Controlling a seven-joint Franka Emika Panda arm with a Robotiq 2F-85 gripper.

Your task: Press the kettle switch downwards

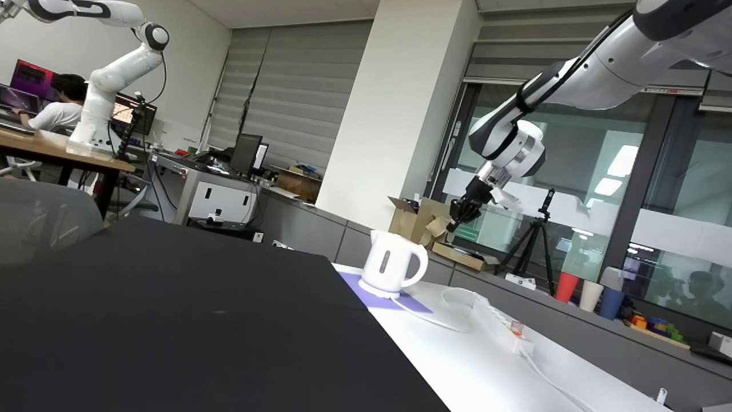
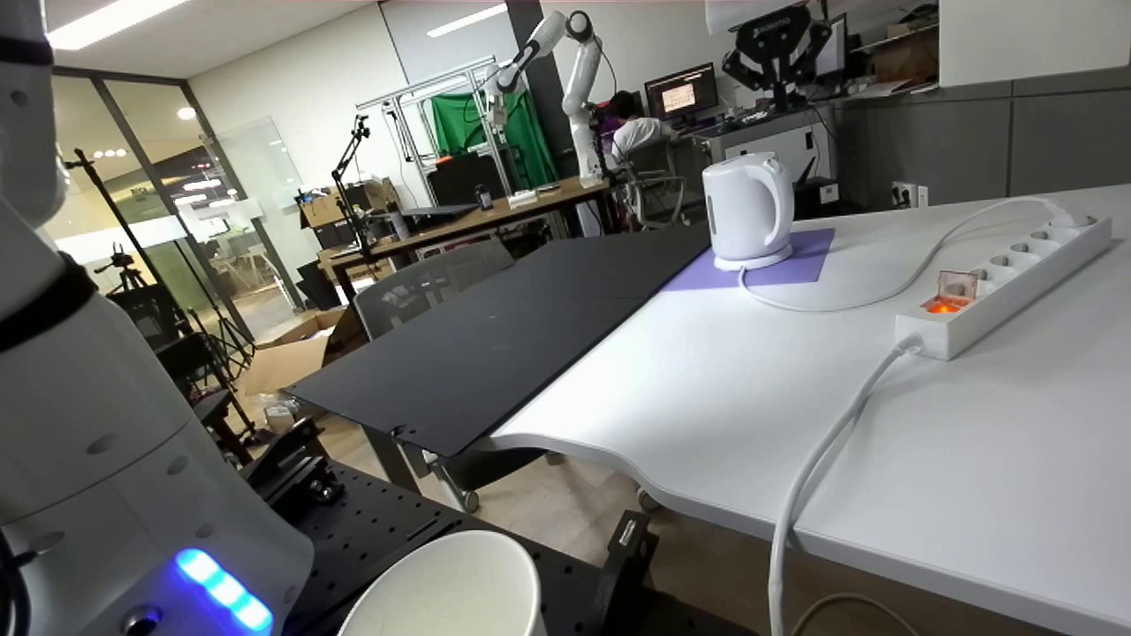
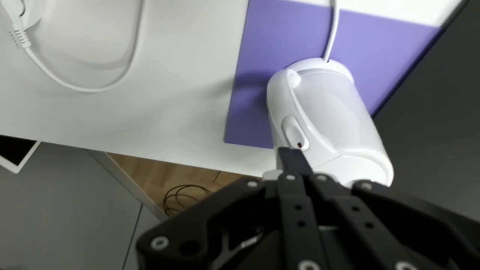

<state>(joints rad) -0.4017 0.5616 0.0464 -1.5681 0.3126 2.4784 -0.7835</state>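
Observation:
The white kettle (image 1: 386, 263) stands upright on its base, over a purple sheet (image 2: 808, 256) on the white table. It shows in both exterior views (image 2: 738, 212) and in the wrist view (image 3: 337, 108). Its loop handle (image 1: 422, 266) carries an oval switch (image 3: 294, 131) with a small dark red mark at one end. My gripper (image 1: 453, 227) is shut and empty, above the kettle and apart from it in both exterior views (image 2: 780, 99). In the wrist view the fingertips (image 3: 292, 152) overlap the handle's top just beside the switch and hide part of the kettle.
A white power strip (image 2: 1007, 287) with an orange lit switch lies on the white table (image 2: 707, 380). The kettle's cord (image 2: 848, 307) runs to it. A black board (image 1: 200, 320) lies beside the table. Coloured cups (image 1: 591, 296) stand on the ledge behind.

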